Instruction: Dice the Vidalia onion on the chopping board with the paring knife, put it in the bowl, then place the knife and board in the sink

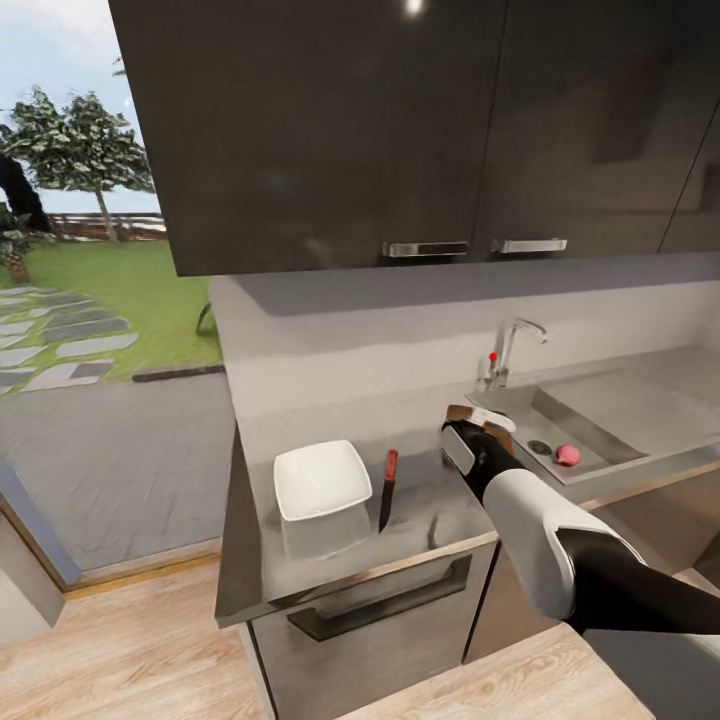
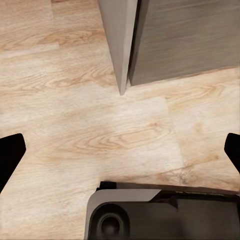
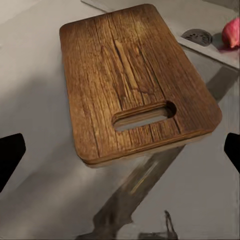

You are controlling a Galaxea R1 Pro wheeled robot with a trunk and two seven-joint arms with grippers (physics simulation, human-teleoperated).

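Ahead of me hang dark glossy wall cabinets (image 1: pixel 400 130) with two chrome bar handles (image 1: pixel 427 248), above a pale grey backsplash (image 1: pixel 400 335). Off to my left a big window (image 1: pixel 70 300) gives onto grass, trees (image 1: pixel 80 145) and stepping stones (image 1: pixel 60 335). Under me runs light wood plank flooring (image 2: pixel 100 135).

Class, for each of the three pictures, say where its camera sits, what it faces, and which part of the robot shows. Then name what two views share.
Head view: from the robot's head, down over the countertop with bowl, knife and sink; the right arm shows.
Left wrist view: near the left gripper, facing the wooden floor; dark fingertips and the robot's base show.
Right wrist view: near the right gripper, above the chopping board; fingertips show.
Shared: the onion in head and right wrist views.
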